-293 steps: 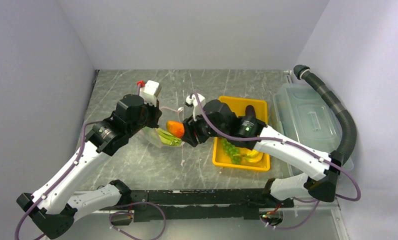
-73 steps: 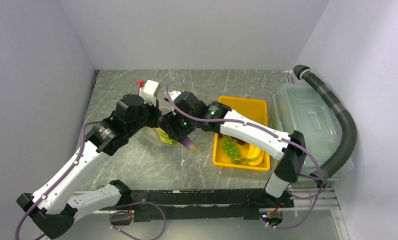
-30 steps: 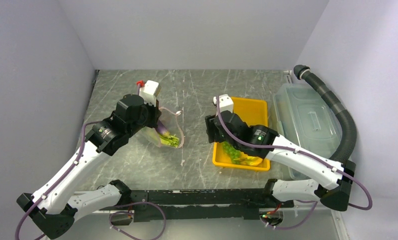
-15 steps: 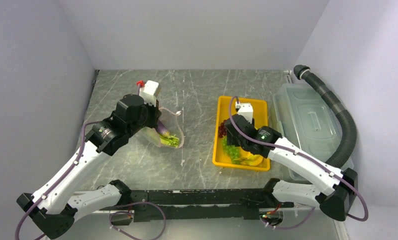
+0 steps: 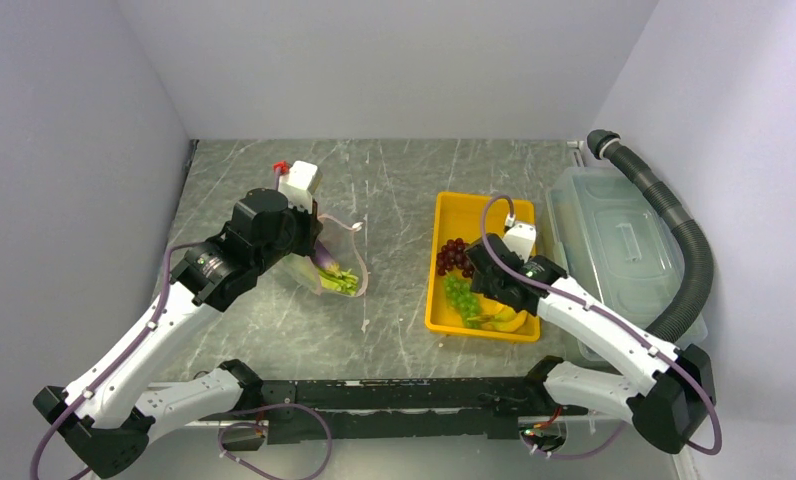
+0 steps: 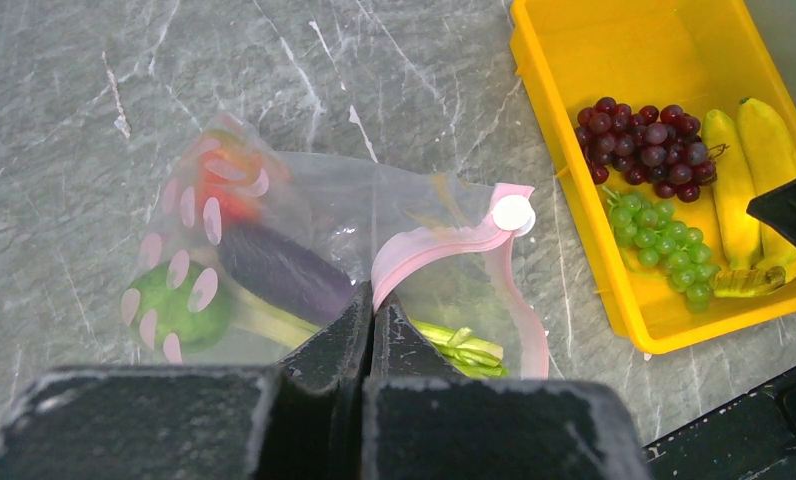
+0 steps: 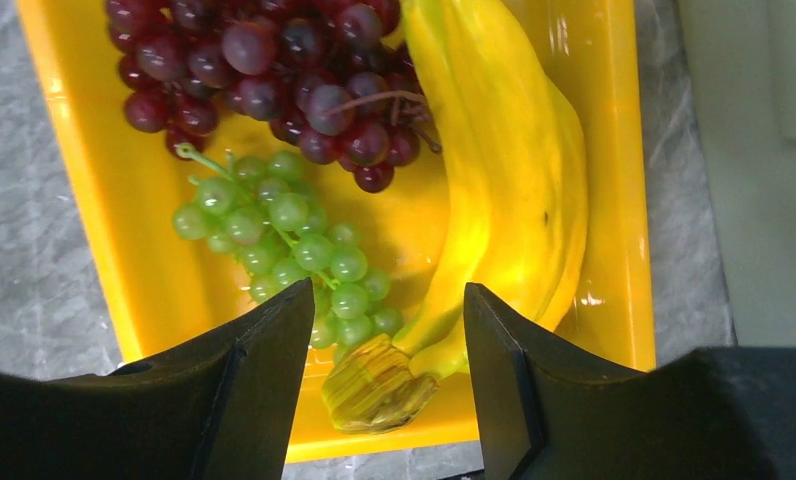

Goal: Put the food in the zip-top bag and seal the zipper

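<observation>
Zipper (image 6: 429,250) pinched in left claw (image 6: 372,305) | right claw (image 7: 386,300) spread above bananas (image 7: 504,180)

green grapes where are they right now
In the top view the green grapes lie in the yellow tray, right of centre, between the purple grapes and the tray's near edge, beside the bananas.

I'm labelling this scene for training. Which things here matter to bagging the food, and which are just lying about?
In the job: zip-top bag; its zipper, pinched by the left gripper; bagged food; purple grapes; green grapes; bananas; open right gripper above them.

Lying about: yellow tray, which only holds the food; lidded bin; black hose.
</observation>
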Controlling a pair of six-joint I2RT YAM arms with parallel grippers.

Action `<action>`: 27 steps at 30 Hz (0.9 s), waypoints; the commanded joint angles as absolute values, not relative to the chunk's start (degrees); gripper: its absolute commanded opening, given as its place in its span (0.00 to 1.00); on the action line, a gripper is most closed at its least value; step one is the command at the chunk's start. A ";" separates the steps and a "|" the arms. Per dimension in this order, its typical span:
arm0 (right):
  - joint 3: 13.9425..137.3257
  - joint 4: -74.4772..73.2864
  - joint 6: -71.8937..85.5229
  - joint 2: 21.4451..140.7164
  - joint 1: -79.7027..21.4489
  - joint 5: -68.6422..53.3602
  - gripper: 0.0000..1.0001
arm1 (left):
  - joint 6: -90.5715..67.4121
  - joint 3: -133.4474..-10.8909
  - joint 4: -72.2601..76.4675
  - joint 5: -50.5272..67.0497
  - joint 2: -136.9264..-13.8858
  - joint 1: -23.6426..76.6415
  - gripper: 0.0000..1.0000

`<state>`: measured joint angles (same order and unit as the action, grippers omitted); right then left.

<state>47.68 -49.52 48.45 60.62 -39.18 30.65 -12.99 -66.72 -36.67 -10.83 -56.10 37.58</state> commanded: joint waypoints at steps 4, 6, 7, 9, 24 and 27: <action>46.09 -55.07 60.48 59.41 -38.50 33.93 0.57 | -13.71 -67.37 -35.06 -10.33 -55.35 37.43 0.00; 45.47 -55.76 61.94 58.64 -38.46 33.76 0.56 | -13.71 -67.47 -35.07 -10.19 -55.45 37.44 0.00; 45.05 -56.09 62.81 58.10 -38.49 33.64 0.56 | -13.63 -67.45 -35.07 -10.16 -55.44 37.44 0.00; 43.96 -55.89 63.99 56.98 -38.45 32.94 0.56 | -13.69 -67.46 -35.07 -10.17 -55.39 37.44 0.00; 39.82 -54.44 71.17 59.55 -38.41 27.83 0.51 | -13.80 -67.57 -35.16 -9.94 -55.28 37.43 0.00; 39.33 -53.94 71.43 59.84 -38.41 27.62 0.48 | -13.69 -67.59 -35.23 -10.01 -55.27 37.44 0.00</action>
